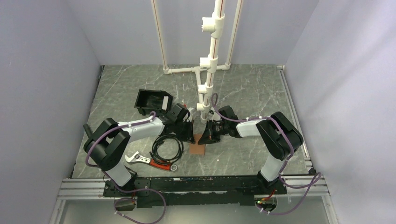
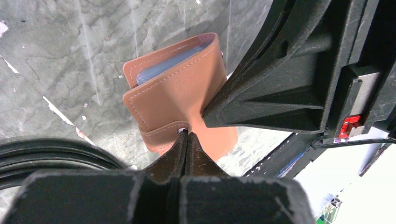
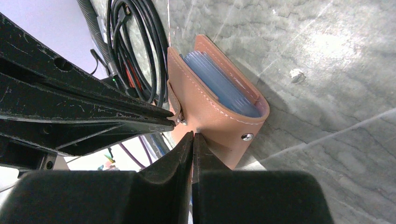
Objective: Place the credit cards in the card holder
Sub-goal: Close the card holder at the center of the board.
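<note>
Left gripper [image 2: 187,140] and right gripper [image 3: 192,140] both clenched, tips on small brown folded leather card holder [image 2: 177,93] at its 6 o'clock snap strap [image 2: 161,133] — pin cover, ease strap open slowly.

The card holder [image 2: 173,93] is tan leather-like material, matt and smooth, with pale stitching and a shiny metal snap stud [image 3: 247,136]. Its inner sleeves [image 3: 224,88] look like clear bluish plastic. The left gripper [image 2: 187,134] and right gripper [image 3: 193,136] are matt black plastic, scuffed pale. The table [image 2: 56,56] is grey, marbled and faintly glossy.
</note>
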